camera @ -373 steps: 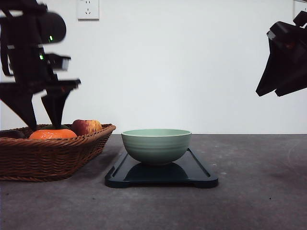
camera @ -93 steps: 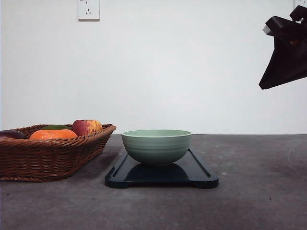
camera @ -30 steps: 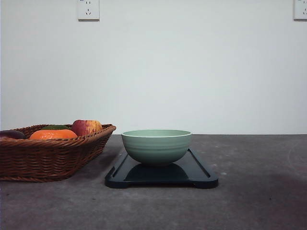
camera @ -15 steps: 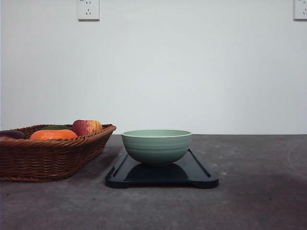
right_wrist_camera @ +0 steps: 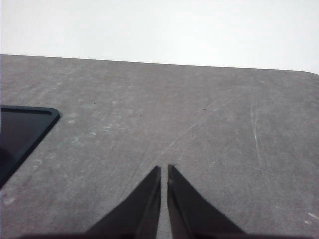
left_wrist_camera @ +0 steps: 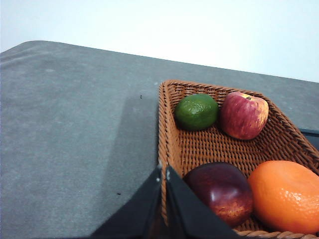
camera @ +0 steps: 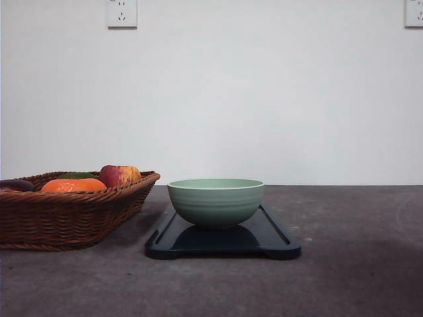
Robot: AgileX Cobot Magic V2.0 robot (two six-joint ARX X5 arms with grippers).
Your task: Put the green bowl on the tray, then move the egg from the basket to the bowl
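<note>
- Front view: bowl (camera: 215,201) sits upright on tray (camera: 222,240), roughly centred, mouth up. Round, so no real long axis; tray's long axis runs away from the cam toward the wall.
- Front view, change: right arm that hung at upper right ~3 s ago is gone from the pic; left arm over the basket (camera: 69,211) ~12 s ago is gone too. Bowl, tray, basket haven't shifted since.
- Meaning (my read): step 1 is done, both arms pulled back. Egg can't be seen from here; bowl's inside is hidden by its rim, so can't confirm the transfer.
- Left wrist view: left gripper (left_wrist_camera: 163,172) has its two fingers pressed together w/ just a hairline slit, nothing btwn them. It hovers over the basket's near corner.
- Left wrist view, contents: green fruit (left_wrist_camera: 196,112), apple (left_wrist_camera: 243,115), dark plum-like fruit (left_wrist_camera: 221,192), orange (left_wrist_camera: 286,195). No brownish egg among them, which fits it already being out, but that's a guess.
- Right wrist view: right gripper (right_wrist_camera: 164,172) also closed, tips nearly touching, empty. It's above bare table (right_wrist_camera: 199,124), w/ a tray corner (right_wrist_camera: 20,132) off to one side, well apart.
- Overall: task looks finished or nearly so.
</note>
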